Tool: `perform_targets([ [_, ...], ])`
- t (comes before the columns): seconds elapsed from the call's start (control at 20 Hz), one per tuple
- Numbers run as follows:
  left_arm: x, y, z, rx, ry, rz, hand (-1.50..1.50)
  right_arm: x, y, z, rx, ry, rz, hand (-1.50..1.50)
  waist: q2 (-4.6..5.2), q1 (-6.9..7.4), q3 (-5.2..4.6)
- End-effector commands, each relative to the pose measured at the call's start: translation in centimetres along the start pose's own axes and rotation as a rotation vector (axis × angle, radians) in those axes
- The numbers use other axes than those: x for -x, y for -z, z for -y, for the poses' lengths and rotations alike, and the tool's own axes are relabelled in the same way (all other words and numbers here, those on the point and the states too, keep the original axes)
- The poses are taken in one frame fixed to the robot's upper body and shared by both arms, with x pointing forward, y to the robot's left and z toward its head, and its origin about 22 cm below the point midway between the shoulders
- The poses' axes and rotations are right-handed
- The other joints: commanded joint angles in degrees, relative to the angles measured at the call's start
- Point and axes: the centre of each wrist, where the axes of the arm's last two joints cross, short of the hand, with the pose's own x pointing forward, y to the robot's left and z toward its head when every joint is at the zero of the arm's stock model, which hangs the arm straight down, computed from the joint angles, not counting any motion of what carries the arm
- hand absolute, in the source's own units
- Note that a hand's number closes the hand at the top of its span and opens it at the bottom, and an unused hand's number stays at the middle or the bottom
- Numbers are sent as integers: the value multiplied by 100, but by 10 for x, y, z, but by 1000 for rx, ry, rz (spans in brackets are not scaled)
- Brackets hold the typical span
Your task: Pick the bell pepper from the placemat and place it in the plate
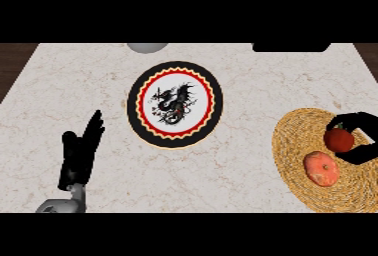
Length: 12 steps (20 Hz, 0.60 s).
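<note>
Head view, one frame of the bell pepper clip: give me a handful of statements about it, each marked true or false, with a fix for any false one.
1. The right hand has its fingers curled round the red bell pepper. True.
2. The red bell pepper already lies on the round plate with the black dragon design. False: it is over the round woven straw placemat, and nothing lies on the plate.
3. A pale orange-pink round fruit lies on the placemat beside the pepper. True.
4. The left hand holds the plate's rim. False: it is open, left of the plate, apart from it.
5. The plate lies to the right of the placemat. False: it lies to the left.
</note>
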Motion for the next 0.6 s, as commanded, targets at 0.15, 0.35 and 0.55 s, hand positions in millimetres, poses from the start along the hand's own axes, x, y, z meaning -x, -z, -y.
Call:
perform_targets([
  [0.15,6,3,-10,10,-13,6,0,-5,16,-12,88,-37,28,150,8,9,0],
  [0.35,10,7,-8,-10,-7,-20,0,5,-12,22,240,-74,-29,150,-6,-68,-5],
  [0.55,-4,1,8,54,3,14,0,-195,68,-54,284,21,78,150,-44,383,-40],
])
